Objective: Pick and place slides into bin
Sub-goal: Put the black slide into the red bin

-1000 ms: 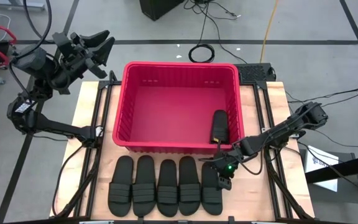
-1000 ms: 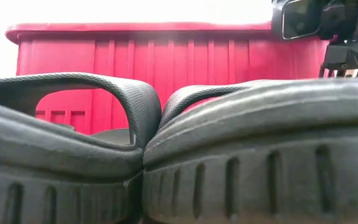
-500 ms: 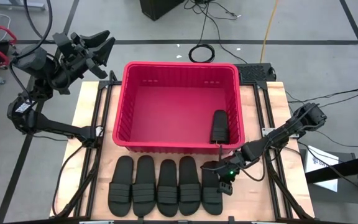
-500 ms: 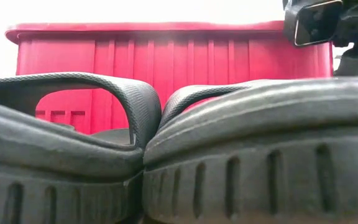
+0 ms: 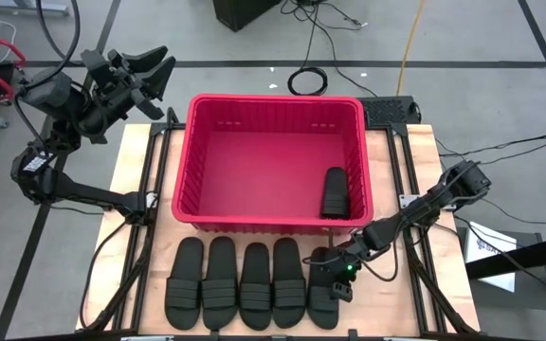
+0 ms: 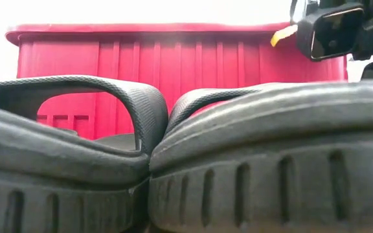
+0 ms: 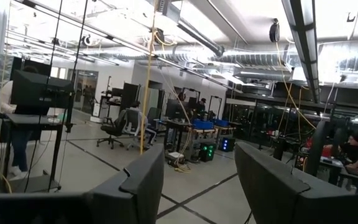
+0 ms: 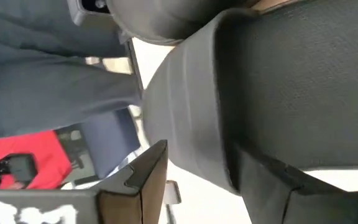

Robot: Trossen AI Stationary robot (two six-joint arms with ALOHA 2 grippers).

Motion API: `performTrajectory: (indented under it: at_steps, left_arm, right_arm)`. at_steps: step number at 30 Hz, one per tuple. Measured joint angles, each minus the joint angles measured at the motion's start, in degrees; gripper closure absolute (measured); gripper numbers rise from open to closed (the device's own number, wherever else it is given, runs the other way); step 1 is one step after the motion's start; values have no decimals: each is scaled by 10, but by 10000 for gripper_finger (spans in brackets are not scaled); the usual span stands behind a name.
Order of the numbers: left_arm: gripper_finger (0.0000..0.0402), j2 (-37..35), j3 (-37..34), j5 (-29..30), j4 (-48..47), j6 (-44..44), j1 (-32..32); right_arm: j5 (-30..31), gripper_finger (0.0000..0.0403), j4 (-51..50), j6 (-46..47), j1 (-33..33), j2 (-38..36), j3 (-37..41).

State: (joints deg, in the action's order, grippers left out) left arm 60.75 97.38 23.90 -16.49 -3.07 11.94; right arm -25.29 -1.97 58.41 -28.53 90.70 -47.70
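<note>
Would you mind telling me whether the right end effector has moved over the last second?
Yes. The right end effector has moved away from the bin, farther over the rightmost slide in the row.

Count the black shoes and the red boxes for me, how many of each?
Black slides: 6. That is 5 in a row on the table, the rightmost under the right gripper, and 1 inside the bin.
Red bin: 1
Total: 7 things

Matt ribbed rubber slides (image 5: 240,284), glossy ribbed plastic bin (image 5: 275,102), wooden table (image 5: 131,152).
</note>
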Motion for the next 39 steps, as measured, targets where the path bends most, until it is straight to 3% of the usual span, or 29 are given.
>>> performTrajectory:
  at_steps: [12,26,39]
  left_arm:
    - [201,0,0,0,0,12,0]
    - [201,0,0,0,1,13,0]
    - [201,0,0,0,4,34,0]
  right_arm:
    - [-17,257,85,28,-1,34,-1]
    - [40,391,95,28,0,33,-1]
    - [16,397,163,85,0,33,0]
